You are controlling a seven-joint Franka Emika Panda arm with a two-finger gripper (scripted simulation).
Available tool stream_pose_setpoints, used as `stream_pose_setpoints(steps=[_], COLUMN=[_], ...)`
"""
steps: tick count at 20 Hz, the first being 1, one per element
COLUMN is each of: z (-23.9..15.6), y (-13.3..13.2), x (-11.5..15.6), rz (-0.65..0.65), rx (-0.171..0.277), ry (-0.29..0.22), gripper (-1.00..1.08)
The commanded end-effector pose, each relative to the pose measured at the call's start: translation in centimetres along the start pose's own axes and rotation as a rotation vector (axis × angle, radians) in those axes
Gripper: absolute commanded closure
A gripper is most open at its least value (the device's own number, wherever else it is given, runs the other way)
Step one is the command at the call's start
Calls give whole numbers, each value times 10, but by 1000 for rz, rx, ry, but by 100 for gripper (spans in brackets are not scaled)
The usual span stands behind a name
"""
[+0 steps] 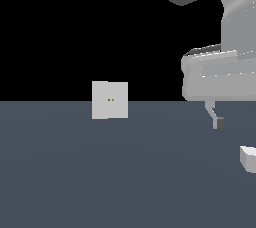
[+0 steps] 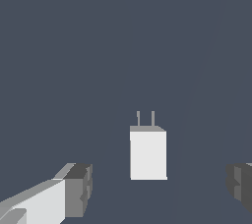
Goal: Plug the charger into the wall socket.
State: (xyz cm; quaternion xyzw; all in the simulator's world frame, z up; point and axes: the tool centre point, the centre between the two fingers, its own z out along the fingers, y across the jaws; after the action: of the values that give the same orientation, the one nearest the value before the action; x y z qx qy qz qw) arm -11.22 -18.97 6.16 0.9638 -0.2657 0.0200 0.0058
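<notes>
The charger (image 1: 248, 158) is a small white-grey block lying on the dark floor at the exterior view's right edge, partly cut off. In the wrist view the charger (image 2: 147, 153) lies on the floor with two thin prongs sticking out of one end. My gripper (image 2: 158, 188) is open and empty, its fingertips (image 2: 78, 190) spread wide to either side of the charger, above it and not touching. In the exterior view one finger (image 1: 218, 121) hangs above and to the left of the charger. The wall socket (image 1: 110, 100) stands upright farther back, with two tiny yellowish dots at its centre.
The dark grey-blue floor (image 1: 100, 172) runs across the whole scene. The arm's grey body (image 1: 220, 72) fills the upper right of the exterior view. Nothing else stands on the floor.
</notes>
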Motion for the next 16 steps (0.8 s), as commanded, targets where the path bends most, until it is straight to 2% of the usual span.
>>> stream_pose_setpoints(steps=[1,6,16], z=[0,7,46], y=[0,0,-1], x=[0,-1,-2], rz=[0,0,-2], rx=[0,0,1], ry=[0,0,0], gripper=[-92,-92,-92])
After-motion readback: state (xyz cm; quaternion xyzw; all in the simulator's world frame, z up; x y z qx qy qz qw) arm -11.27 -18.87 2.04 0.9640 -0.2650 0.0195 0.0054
